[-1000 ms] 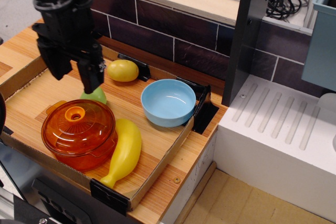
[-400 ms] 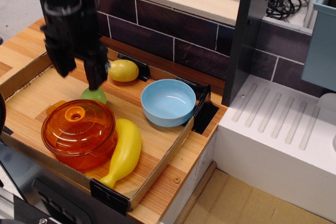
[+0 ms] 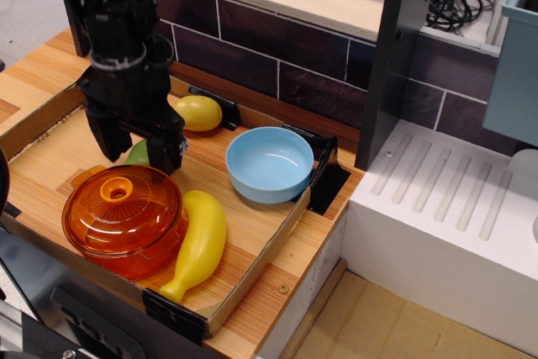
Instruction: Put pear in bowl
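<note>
The light-green pear (image 3: 135, 155) lies in the shallow cardboard tray (image 3: 256, 265), just behind the orange pot, and is mostly hidden by my arm. My black gripper (image 3: 139, 151) is down over it, open, with one finger on each side of the pear. I cannot tell whether the fingers touch it. The light-blue bowl (image 3: 252, 157) stands empty to the right of the gripper, near the tray's right end.
An orange see-through pot with lid (image 3: 122, 218) sits in front of the pear. A yellow banana (image 3: 200, 243) lies beside the pot. A yellow lemon-like fruit (image 3: 197, 113) rests by the dark tiled back wall. A dark post (image 3: 391, 56) and a white drain board (image 3: 454, 208) stand to the right.
My gripper has come down from above the pear to straddle it. The orange pot has shifted slightly toward the front left.
</note>
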Robot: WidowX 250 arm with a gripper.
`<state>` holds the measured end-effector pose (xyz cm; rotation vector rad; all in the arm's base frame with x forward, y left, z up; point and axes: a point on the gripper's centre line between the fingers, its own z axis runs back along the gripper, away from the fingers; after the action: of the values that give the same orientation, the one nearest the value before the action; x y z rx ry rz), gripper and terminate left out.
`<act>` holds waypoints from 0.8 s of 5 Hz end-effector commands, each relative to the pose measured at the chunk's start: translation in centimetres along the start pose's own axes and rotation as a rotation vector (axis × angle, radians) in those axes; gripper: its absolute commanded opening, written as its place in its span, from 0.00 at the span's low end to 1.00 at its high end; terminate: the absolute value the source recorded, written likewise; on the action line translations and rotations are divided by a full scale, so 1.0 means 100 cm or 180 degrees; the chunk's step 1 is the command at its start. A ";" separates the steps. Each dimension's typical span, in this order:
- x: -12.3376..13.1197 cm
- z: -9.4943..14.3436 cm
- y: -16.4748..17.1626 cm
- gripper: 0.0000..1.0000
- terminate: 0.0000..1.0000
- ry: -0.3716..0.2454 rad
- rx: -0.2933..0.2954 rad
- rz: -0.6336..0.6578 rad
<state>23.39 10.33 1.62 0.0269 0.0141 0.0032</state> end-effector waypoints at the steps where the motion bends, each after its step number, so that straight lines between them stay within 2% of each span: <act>1: 0.009 -0.016 0.011 1.00 0.00 -0.0160 0.0236 0.0161; 2: 0.009 -0.016 0.014 0.00 0.00 -0.0219 0.0304 0.0248; 3: 0.008 -0.005 0.013 0.00 0.00 -0.0241 0.0286 0.0307; 4: 0.010 0.017 0.003 0.00 0.00 -0.0257 0.0349 0.0429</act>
<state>23.77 10.05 2.26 0.1259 -0.0183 0.1342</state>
